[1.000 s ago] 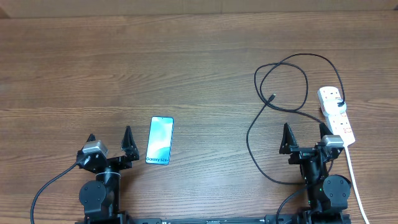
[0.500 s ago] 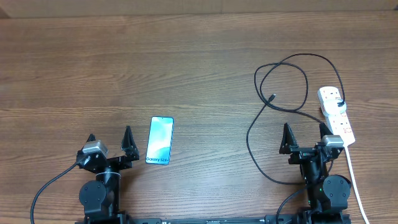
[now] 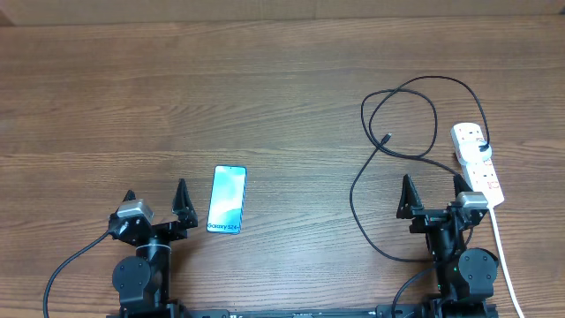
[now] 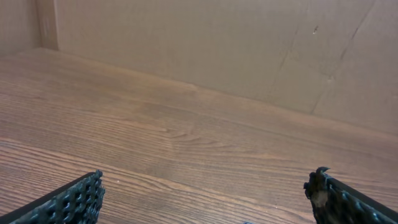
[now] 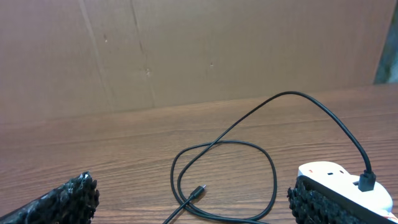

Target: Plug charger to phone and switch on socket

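Tabletop (image 3: 282,79): phone (image 3: 227,200) and charger (image 3: 388,139) well apart

Flat phone (image 3: 227,200), looped charger (image 3: 387,140), white socket (image 3: 484,173)

Overhead top-down; wrist views low, forward; charger (image 3: 388,138) in overhead and right.

**Phone (image 3: 227,200) and charger (image 3: 352,194) lie well apart**

The phone lies flat just beside the left gripper (image 3: 155,193), whose jaws are spread. The charger loops near the socket (image 3: 478,163) and is plugged into it, its tip (image 3: 388,138) free. The right gripper (image 3: 433,184), also spread, sits beside the socket.
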